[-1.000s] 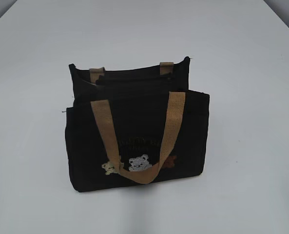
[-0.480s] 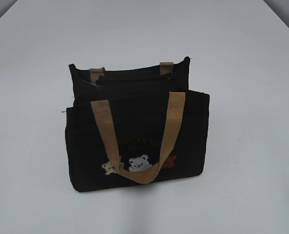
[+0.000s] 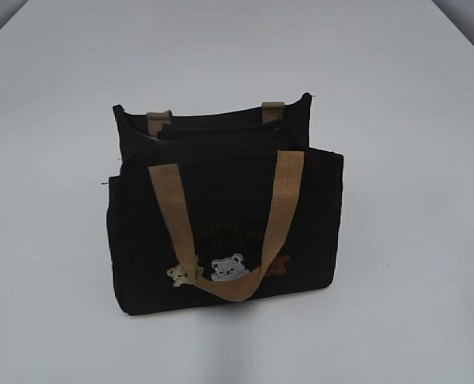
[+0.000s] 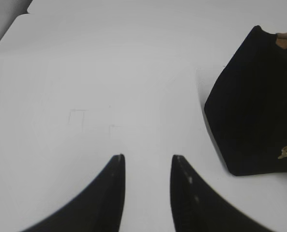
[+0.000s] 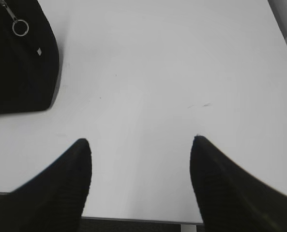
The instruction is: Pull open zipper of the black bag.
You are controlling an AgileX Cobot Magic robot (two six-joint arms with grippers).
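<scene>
The black bag (image 3: 225, 224) stands alone mid-table (image 3: 412, 240), the only obstacle in the exterior view; bare white surface on all sides, so approach is free from L, R, front & behind. Front tan handle (image 3: 225, 232) droops over the front face, blocking nothing above the top edge. L wrist view: left gripper (image 4: 147, 166), jaws part-spread over bare table, bag well off to its R, nothing between. R wrist view: right gripper (image 5: 141, 147), jaws wide over clear table near the edge, bag corner w/ silver ring pull (image 5: 20, 27) off to upper L, gap between unobstructed
</scene>
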